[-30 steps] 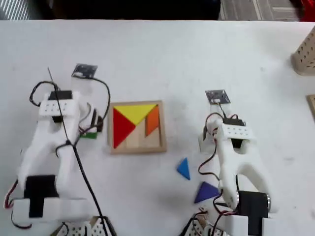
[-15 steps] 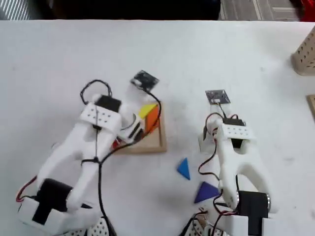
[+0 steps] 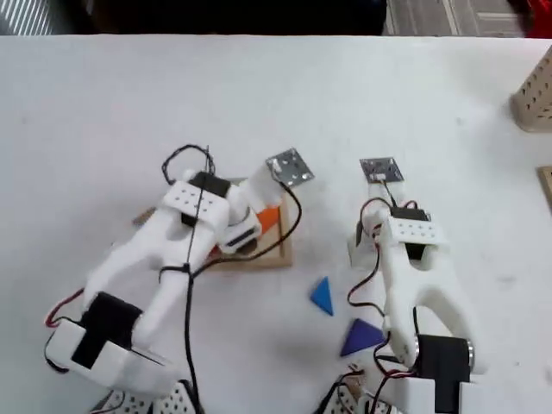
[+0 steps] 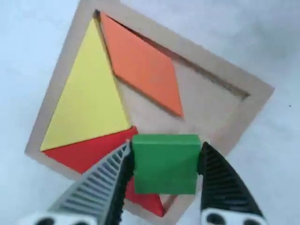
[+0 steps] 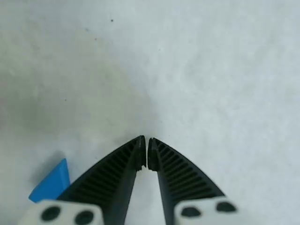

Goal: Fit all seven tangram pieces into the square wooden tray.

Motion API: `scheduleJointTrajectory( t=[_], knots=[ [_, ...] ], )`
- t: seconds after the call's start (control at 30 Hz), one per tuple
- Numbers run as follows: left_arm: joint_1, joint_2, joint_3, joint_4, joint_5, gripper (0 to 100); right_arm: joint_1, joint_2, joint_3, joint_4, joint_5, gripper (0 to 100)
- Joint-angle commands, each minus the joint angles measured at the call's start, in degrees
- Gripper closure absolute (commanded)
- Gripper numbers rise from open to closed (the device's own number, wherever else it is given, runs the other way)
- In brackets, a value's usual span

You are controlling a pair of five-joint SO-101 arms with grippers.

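The left gripper (image 4: 165, 149) pinches a green square block (image 4: 164, 171) between its ribbed fingers, over the near corner of the wooden tray (image 4: 258, 93). The block hides part of the red triangle (image 4: 89, 154) lying in the tray. Beside that sit a yellow triangle (image 4: 89, 98) and an orange parallelogram (image 4: 140, 65), flat and edge to edge, with bare wood beyond them. From above, the left arm covers most of the tray.

The right gripper (image 5: 145, 152) is closed on nothing, its tips together above the table (image 3: 259, 103). A blue triangle (image 3: 322, 295) lies loose near it. A purple triangle (image 3: 360, 335) is partly tucked under the right arm.

The table is plain white and matte. A dark strip runs past its far edge, and a pale perforated block (image 3: 535, 95) is cut off at the side.
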Motion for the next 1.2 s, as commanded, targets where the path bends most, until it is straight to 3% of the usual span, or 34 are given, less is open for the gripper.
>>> scheduleJointTrajectory(
  t=[0.0, 0.13, 0.37, 0.57, 0.73, 0.83, 0.97, 1.17],
  knots=[
    [0.5, -0.5, -2.1, -0.7, -0.4, 74, -0.5, -2.2, -0.2, -0.7, 0.4, 97.4],
    [0.1, -0.6, -5.0, 0.1, -0.3, 76, -0.4, -2.2, -0.2, -0.7, 0.4, 97.4],
    [-0.6, -0.6, -13.6, 10.8, -0.3, 77, -0.4, -2.2, -0.2, -0.8, 0.4, 97.4],
    [-7.3, -1.2, -24.7, 26.9, -0.2, 77, -0.5, -2.2, -0.2, -0.8, 0.4, 97.4],
    [-16.9, -6.5, -23.2, 33.1, 3.5, 89, -0.6, -2.2, -0.2, -0.8, 0.4, 97.4],
    [-22.2, -10.8, -13.2, 30.6, 3.4, 88, -0.5, -2.3, -0.2, -0.8, 0.4, 97.8],
    [-29.8, -18.0, 3.0, 20.0, 3.8, 88, -0.2, -3.3, -0.3, -0.4, 0.0, 97.9],
    [-38.5, -23.1, 20.8, 3.1, 12.7, 89, -2.0, -7.6, -0.4, 0.4, -4.5, 98.0]
  ],
)
